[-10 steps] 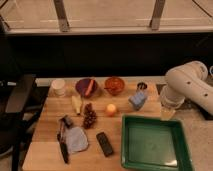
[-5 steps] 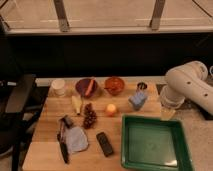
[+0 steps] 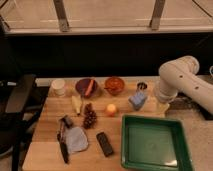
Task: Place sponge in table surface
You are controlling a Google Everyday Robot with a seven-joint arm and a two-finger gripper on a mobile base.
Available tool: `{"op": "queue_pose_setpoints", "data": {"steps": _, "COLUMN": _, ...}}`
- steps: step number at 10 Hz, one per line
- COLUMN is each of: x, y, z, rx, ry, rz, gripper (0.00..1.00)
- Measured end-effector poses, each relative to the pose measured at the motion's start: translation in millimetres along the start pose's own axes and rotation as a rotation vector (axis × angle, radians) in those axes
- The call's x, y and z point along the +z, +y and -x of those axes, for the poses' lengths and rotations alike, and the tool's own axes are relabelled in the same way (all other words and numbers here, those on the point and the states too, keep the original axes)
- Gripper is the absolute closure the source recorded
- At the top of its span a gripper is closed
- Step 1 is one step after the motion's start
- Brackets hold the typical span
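**Sponge at the right-centre of the bench, claw up to its right**

You are looking at the sponge (image 3: 137, 100) a little right of the frame's centre, a pale blue-grey block standing tilted on the bench (image 3: 116, 129). It lies just right of the orange fruit (image 3: 111, 109) and just above the upper left corner of the green tray (image 3: 152, 143), which fills the lower right of the bench.

The white arm (image 3: 176, 80) bends in from the right edge of the frame, and the claw (image 3: 141, 88) is at its white end, just right of the sponge. It is not gripping the sponge, but whether it is open or closed cannot be told from this view.

Along the upper row, left to right, you have a white cup (image 3: 58, 86), a dark maroon bowl (image 3: 85, 87) with something orange lying in it, and an orange-red bowl (image 3: 114, 85). Below them sit a pale yellow piece (image 3: 76, 104) and a dark bunched cluster (image 3: 90, 118) (grapes, perhaps). In the lower left lies a flat grey-blue cloth (image 3: 76, 139), with a black-handled knife (image 3: 63, 148) beside its left edge and a black rectangular block (image 3: 104, 143) to its right. A black chair (image 3: 18, 99) stands at the left edge of the frame.
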Motion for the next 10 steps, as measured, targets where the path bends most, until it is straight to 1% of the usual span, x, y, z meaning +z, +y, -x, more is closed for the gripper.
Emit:
{"op": "queue_pose_setpoints", "data": {"steps": 1, "x": 8, "y": -18, "z": 13, "rx": -0.081, "ry": -0.017, "rz": 0.004, "gripper": 0.35}}
{"op": "queue_pose_setpoints", "data": {"steps": 2, "x": 16, "y": -33, "z": 28, "rx": -0.163, "ry": -0.045, "rz": 0.012, "gripper": 0.35}}
{"op": "queue_pose_setpoints", "data": {"steps": 3, "x": 23, "y": -44, "z": 32, "rx": -0.224, "ry": -0.063, "rz": 0.015, "gripper": 0.35}}
{"op": "queue_pose_setpoints", "data": {"steps": 4, "x": 29, "y": -50, "z": 36, "rx": -0.265, "ry": -0.085, "rz": 0.013, "gripper": 0.35}}
{"op": "queue_pose_setpoints", "data": {"steps": 5, "x": 40, "y": -58, "z": 42, "rx": -0.34, "ry": -0.123, "rz": -0.014, "gripper": 0.35}}
{"op": "queue_pose_setpoints", "data": {"steps": 6, "x": 47, "y": -64, "z": 45, "rx": -0.383, "ry": -0.144, "rz": -0.041, "gripper": 0.35}}
{"op": "queue_pose_setpoints", "data": {"steps": 8, "x": 59, "y": -73, "z": 46, "rx": -0.433, "ry": -0.177, "rz": -0.075, "gripper": 0.35}}
{"op": "queue_pose_setpoints", "data": {"steps": 9, "x": 66, "y": -77, "z": 45, "rx": -0.464, "ry": -0.191, "rz": -0.09, "gripper": 0.35}}
{"op": "queue_pose_setpoints", "data": {"steps": 10, "x": 71, "y": -79, "z": 47, "rx": -0.486, "ry": -0.198, "rz": -0.093, "gripper": 0.35}}
